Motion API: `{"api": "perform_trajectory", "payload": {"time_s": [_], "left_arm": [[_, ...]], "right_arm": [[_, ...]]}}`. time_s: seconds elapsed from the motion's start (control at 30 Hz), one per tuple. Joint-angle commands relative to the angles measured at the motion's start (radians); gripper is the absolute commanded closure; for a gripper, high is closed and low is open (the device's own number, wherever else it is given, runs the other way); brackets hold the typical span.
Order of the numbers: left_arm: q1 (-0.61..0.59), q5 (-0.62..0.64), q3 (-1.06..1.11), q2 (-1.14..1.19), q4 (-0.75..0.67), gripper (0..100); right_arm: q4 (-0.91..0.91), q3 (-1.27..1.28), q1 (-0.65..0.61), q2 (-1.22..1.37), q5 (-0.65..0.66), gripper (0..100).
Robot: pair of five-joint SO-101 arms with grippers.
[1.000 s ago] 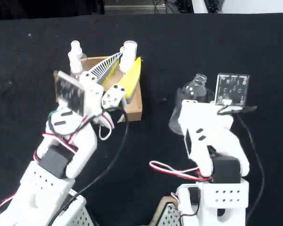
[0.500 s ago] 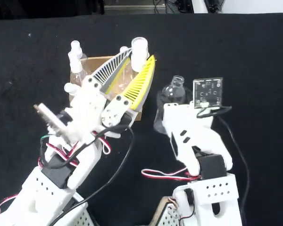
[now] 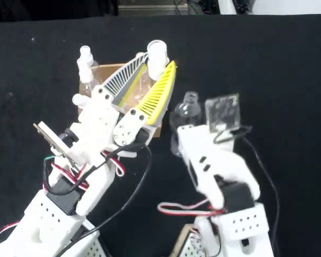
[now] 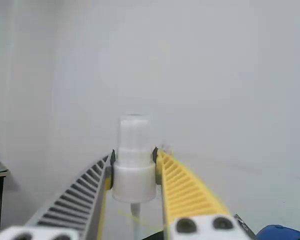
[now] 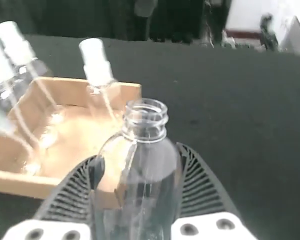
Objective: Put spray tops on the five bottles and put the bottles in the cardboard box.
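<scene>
Cardboard box (image 5: 60, 85) sits on a black table (image 3: 267, 53); dim, cluttered room behind.

White spray top (image 4: 134, 165), uncapped clear bottle (image 5: 140, 170) upright, capped bottles (image 5: 96, 60) in box (image 5: 25, 182)

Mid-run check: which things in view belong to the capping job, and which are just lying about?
Job: spray top in left gripper; open bottle in right gripper; cardboard box; capped bottles in it.
Just about: black table cover; arm cables; room clutter beyond the table.
</scene>
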Motion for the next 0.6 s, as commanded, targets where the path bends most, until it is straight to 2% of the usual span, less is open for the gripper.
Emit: {"api": "perform_trajectory", "payload": {"time_s": [0.0, 0.2, 0.37, 0.57], "left_arm": [[0.004, 0.003, -0.056, -0.021, -0.018, 97], [0.013, 0.003, -0.056, -0.021, -0.02, 97], [0.015, 0.003, -0.064, -0.023, -0.021, 97], [0.015, 0.003, -0.056, -0.023, -0.017, 97]], "right_arm": [[-0.034, 0.047, -0.075, -0.173, 0.031, 98.8], [-0.034, 0.165, -0.089, -0.386, 0.031, 98.7], [-0.103, 0.251, -0.117, -0.424, 0.034, 98.7], [-0.155, 0.334, -0.245, -0.432, 0.178, 98.8]]}}
